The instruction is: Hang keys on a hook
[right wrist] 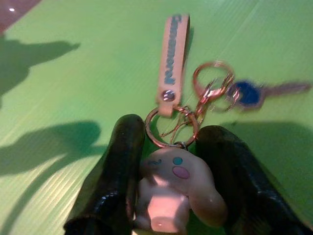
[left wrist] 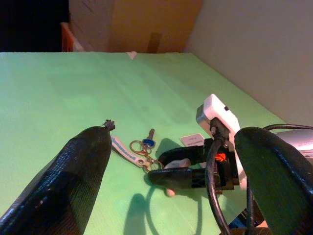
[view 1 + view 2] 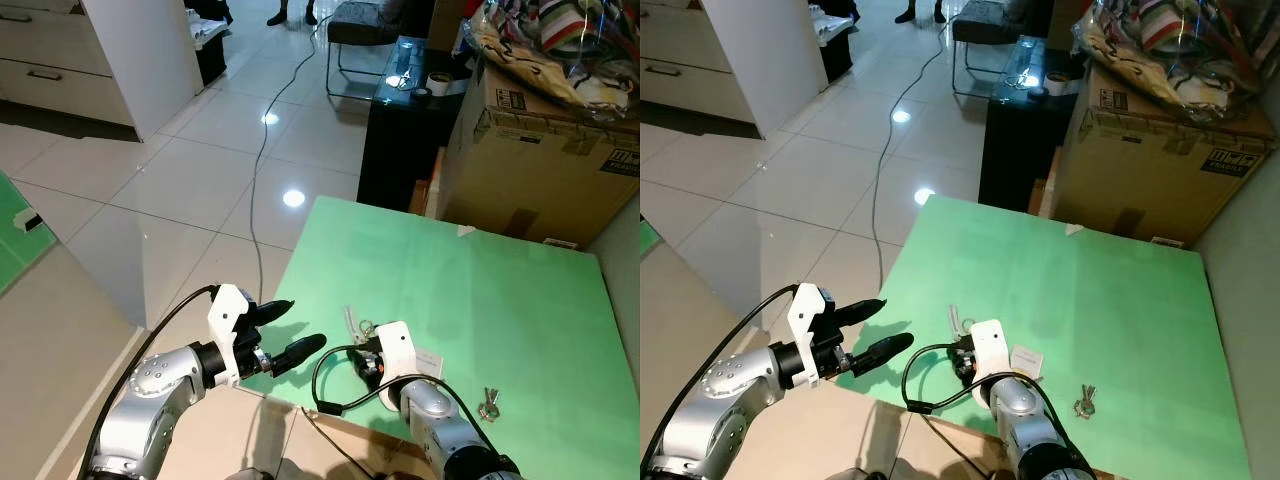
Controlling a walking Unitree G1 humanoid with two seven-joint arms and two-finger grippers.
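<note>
**Right gripper closing on the charm, no hook in sight**

The keys (image 1: 215,90) lie on the green table (image 3: 480,290), close to its near edge and toward the near-left corner. The bunch is a ring with a pale strap (image 1: 172,54), a blue-headed key (image 1: 249,93) and a small white charm (image 1: 178,188) shaped like a cartoon figure. A second, smaller set of keys (image 3: 488,404) lies apart, nearer the right side of the same edge.

The right gripper (image 1: 171,196) is down at the table with its two black fingers on either side of the charm. They look pressed against it, so I take it as clamped on the charm, though the bunch has not left the table. From the gripper the rest of the bunch trails straight ahead, away from the near edge: the strap runs lengthwise in line with the fingers, and the blue key splays off to one side of the ring.

The left gripper (image 3: 285,332) hangs just off the table's left edge near that corner, fingers spread wide and holding nothing, aimed across at the keys. It is close, but the right one is plainly the nearer and has the hold.

My guess is a lift comes next, with ring and strap dangling below the charm. I can see no hook from here.
</note>
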